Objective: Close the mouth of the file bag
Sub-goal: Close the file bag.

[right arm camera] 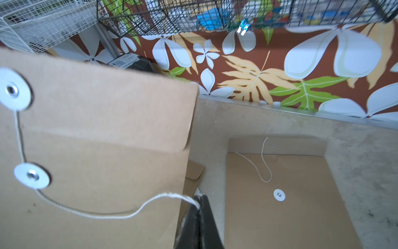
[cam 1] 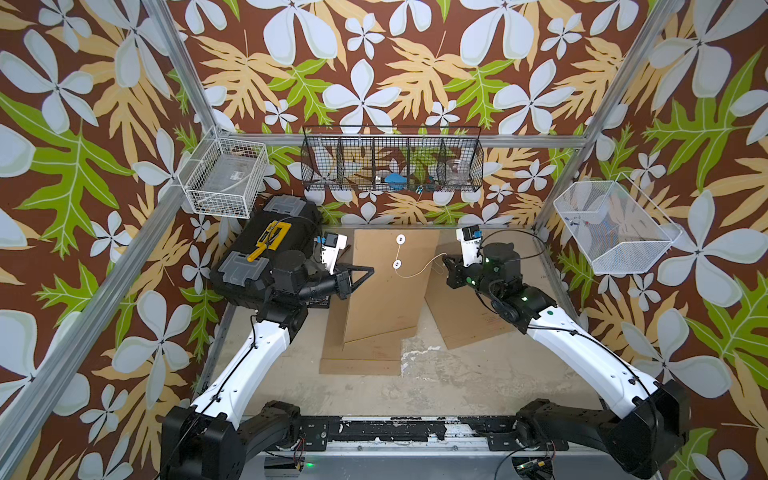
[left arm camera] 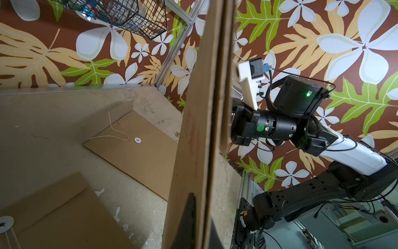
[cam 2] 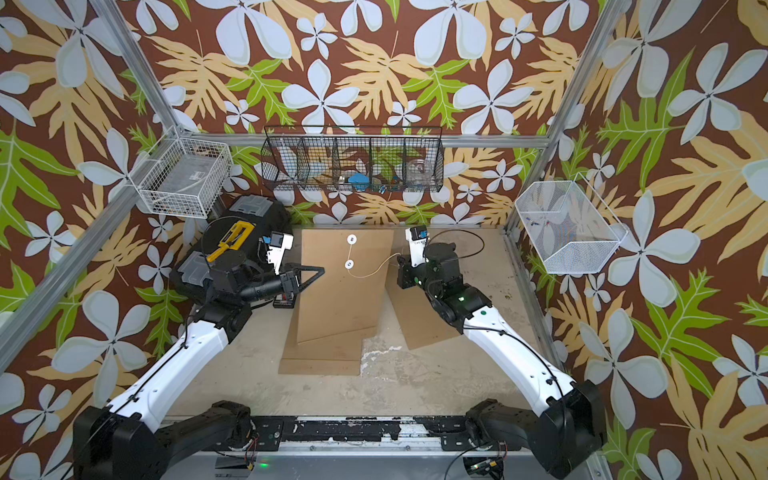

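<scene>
Left arm (cam 1: 253, 357) and right arm (cam 1: 582, 357) — white shell links, black joints, thin black cables clipped along the shells, small screw holes. Right arm has green lights at the wrist joints and a green dot sticker (left arm camera: 260, 128). White wrist camera mounts (cam 1: 469, 245), blue plugs. Left end effector (cam 1: 371, 271) and right end effector (cam 1: 444, 260) — black, triangular fingers.

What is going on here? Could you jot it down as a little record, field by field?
Held item: file bag
Left gripper: shut on the file bag's edge
Right gripper: shut on the string end
String path: upper disc, lower disc, then right gripper
Flap: folded down
Also there: two other file bags, flat on the table
</scene>
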`<state>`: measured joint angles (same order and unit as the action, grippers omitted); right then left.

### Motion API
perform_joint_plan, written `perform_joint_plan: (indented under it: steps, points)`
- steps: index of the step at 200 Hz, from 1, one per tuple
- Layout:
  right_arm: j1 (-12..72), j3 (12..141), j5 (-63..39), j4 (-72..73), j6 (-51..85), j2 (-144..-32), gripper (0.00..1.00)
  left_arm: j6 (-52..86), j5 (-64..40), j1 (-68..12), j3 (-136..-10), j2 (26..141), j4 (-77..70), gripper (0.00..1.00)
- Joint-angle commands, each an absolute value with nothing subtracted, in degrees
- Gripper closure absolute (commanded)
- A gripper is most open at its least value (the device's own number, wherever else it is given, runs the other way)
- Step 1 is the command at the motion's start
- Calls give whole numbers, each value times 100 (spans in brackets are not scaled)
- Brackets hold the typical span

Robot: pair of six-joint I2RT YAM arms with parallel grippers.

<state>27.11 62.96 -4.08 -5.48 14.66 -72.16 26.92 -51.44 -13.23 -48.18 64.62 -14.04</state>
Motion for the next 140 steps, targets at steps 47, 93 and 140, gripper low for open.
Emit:
perform_joint_plan:
  steps: [47,93,140]
  points:
    - [2708,7245,110,-667,1163,-7800,100,3000,-5076,-1773,-4382,6478,-2066,100]
    - [2638,7535,-90,-620,1212,-8091,100,3057,-5021,-1950,-4309,6554,-2166,100]
    - [2635,7749,-182,-589,1213,-8350,100,3180,-4989,-2070,-4177,6740,-2421,100]
